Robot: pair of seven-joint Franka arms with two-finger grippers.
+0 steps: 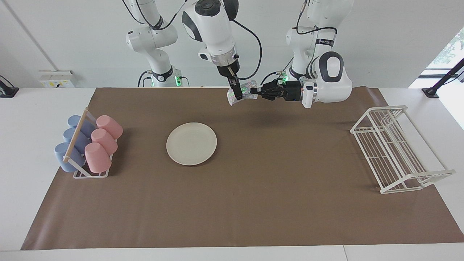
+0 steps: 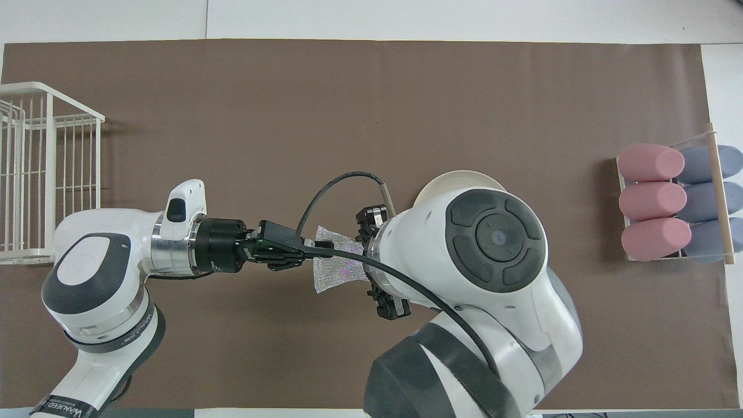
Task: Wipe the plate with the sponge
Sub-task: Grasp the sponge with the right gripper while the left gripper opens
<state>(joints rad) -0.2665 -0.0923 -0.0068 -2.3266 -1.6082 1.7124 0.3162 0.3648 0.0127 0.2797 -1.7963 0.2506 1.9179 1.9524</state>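
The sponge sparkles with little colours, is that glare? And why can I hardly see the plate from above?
Facing view: the sponge, held up by the left gripper, glints with light and casts a soft shadow on the brown mat. Overhead view: the right arm covers most of the plate.

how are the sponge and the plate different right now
The sponge is small, silvery and crumpled; the plate is wide, cream-white and smooth. The sponge is up in the air between the left gripper and right gripper; the plate lies flat on the brown mat, untouched.
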